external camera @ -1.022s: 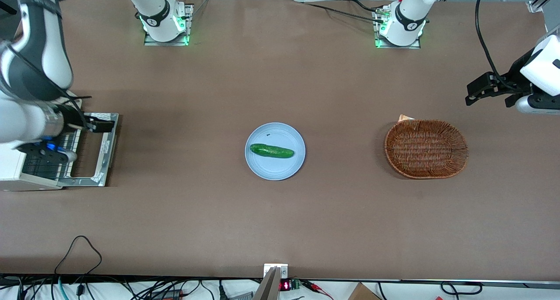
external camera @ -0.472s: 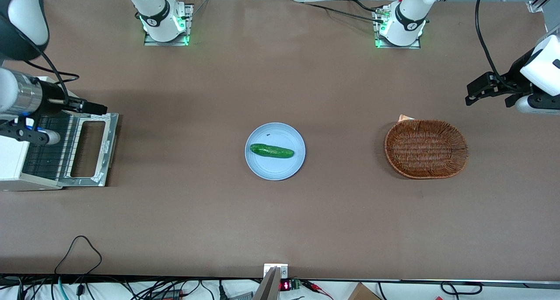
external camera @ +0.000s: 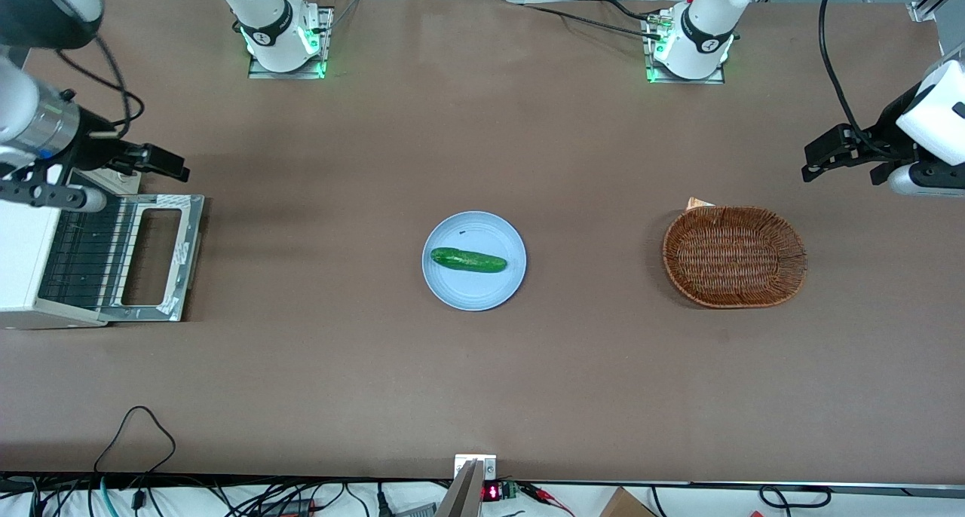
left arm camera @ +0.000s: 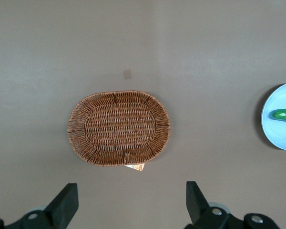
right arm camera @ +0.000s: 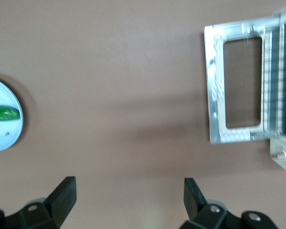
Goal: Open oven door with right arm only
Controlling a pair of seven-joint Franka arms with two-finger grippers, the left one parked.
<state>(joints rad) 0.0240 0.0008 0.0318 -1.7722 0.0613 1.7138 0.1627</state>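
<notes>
Already the oven door (external camera: 154,257) lay folded down flat at the left edge of the front view, its rim resting on the counter (external camera: 482,381) in front of the white oven (external camera: 19,264). Bare counter stretched from that rim to the blue plate (external camera: 474,295) with the cucumber (external camera: 468,260) at frame centre. The right arm (external camera: 34,121) reached in from the upper left, its gripper (external camera: 170,163) hovering above the door's upper corner, fingers spread wide and holding nothing.

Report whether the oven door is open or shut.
Open. The oven door lies flat on the table in front of the toaster oven, wire rack exposed. The right arm's gripper is open, holding nothing, clear of it.
</notes>
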